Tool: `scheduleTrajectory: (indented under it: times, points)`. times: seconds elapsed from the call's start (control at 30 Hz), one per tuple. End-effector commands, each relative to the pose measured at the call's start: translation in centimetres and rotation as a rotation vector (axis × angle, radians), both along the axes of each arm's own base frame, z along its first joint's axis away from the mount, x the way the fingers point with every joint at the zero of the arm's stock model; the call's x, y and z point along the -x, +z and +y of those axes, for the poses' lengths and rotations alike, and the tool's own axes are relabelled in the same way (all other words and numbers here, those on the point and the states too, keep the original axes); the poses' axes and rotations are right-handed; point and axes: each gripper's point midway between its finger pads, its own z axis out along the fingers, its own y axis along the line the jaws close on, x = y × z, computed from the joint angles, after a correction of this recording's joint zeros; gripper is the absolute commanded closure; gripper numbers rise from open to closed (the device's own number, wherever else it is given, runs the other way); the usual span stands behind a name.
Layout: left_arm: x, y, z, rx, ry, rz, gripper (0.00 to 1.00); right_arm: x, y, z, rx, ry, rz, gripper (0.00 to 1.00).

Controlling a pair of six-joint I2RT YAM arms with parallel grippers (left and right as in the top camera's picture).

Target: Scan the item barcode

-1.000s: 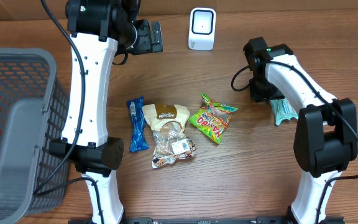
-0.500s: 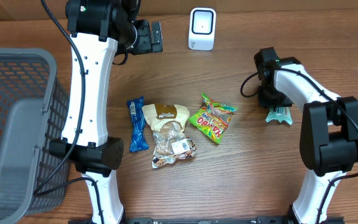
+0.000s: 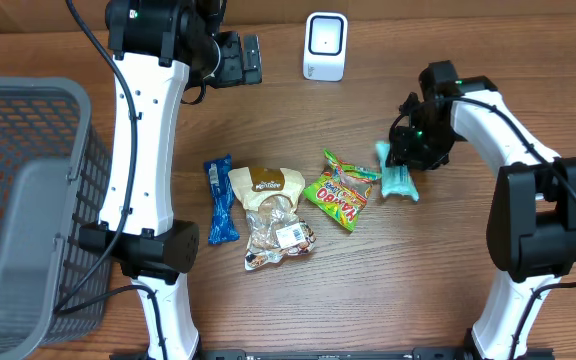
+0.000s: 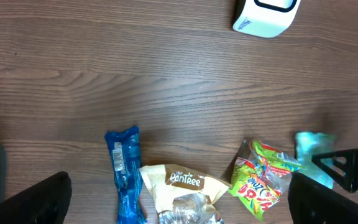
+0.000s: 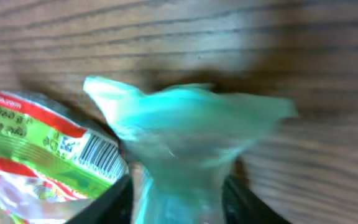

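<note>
A teal snack packet hangs just above the table right of the snack pile, and my right gripper is opening around it. In the right wrist view the packet is blurred and fills the gap between the two fingers of the right gripper. In the left wrist view the packet shows at the right edge. The white barcode scanner stands at the back of the table, facing forward. My left gripper is raised high at the back, left of the scanner, and is open and empty.
A blue wrapper, a tan Pantree bag with a clear lower part and a green candy bag lie together mid-table. The candy bag's barcode shows beside the teal packet. A grey wire basket stands at the left edge.
My right gripper has carried the teal packet from the right side of the table leftward, up against the green candy bag. The left arm has not moved.
</note>
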Motion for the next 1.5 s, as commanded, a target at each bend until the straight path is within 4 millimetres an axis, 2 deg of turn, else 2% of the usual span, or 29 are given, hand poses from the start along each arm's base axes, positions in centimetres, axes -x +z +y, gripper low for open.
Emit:
scheduleTrajectory:
  times: [0.0, 0.07, 0.17, 0.23, 0.3, 0.37, 0.5, 0.53, 0.63, 0.73, 0.97, 1.17, 1.27, 1.37, 1.47]
  points:
    - [-0.1, -0.2, -0.5, 0.007, -0.007, 0.005, 0.0, -0.9, 0.4, -1.1, 0.013, -0.018, -0.019, 0.48]
    - [-0.1, -0.2, -0.5, 0.007, -0.007, 0.005, 0.01, -1.5, 1.1, -1.9, 0.05, -0.038, -0.03, 0.5]
    - [-0.1, -0.2, -0.5, 0.007, -0.007, 0.005, 0.0, -3.1, 4.0, -1.7, 0.067, -0.03, -0.083, 0.56]
    - [-0.1, -0.2, -0.5, 0.007, -0.007, 0.005, 0.0, -4.0, 7.1, -0.1, 0.067, 0.015, -0.134, 0.58]
    - [-0.1, -0.2, -0.5, 0.007, -0.007, 0.005, 0.0, -3.9, 8.3, 2.0, 0.07, 0.069, -0.161, 0.58]
    - [-0.1, -0.2, -0.5, 0.007, -0.007, 0.005, 0.0, -3.4, 7.9, 3.7, 0.098, 0.095, -0.16, 0.59]
    - [-0.1, -0.2, -0.5, 0.007, -0.007, 0.005, 0.0, -2.3, 5.1, 4.5, 0.203, -0.021, -0.114, 0.69]
    - [-0.1, -0.2, -0.5, 0.007, -0.007, 0.005, 0.0, -1.6, 3.7, 4.4, 0.253, -0.071, -0.095, 0.71]
    - [-0.1, -0.2, -0.5, 0.007, -0.007, 0.005, 0.0, -0.2, 1.7, 2.4, 0.385, -0.16, -0.062, 0.7]
    - [-0.1, -0.2, -0.5, 0.007, -0.007, 0.005, 0.0, 0.1, 1.1, 1.5, 0.43, -0.159, -0.062, 0.67]
    - [-0.1, -0.2, -0.5, 0.007, -0.007, 0.005, 0.0, -0.4, 0.7, 0.8, 0.47, -0.153, -0.096, 0.66]
    - [-0.1, -0.2, -0.5, 0.007, -0.007, 0.005, 0.0, 1.4, -2.7, -0.1, 0.498, -0.121, -0.064, 0.66]
    - [-0.1, -0.2, -0.5, 0.007, -0.007, 0.005, 0.0, 2.1, -3.6, -0.3, 0.503, -0.117, -0.051, 0.66]
    - [-0.1, -0.2, -0.5, 0.007, -0.007, 0.005, 0.0, 1.7, -3.0, -0.2, 0.498, -0.112, -0.062, 0.67]
    - [-0.1, -0.2, -0.5, 0.007, -0.007, 0.005, 0.0, -0.1, 1.5, 0.5, 0.473, -0.129, -0.12, 0.66]
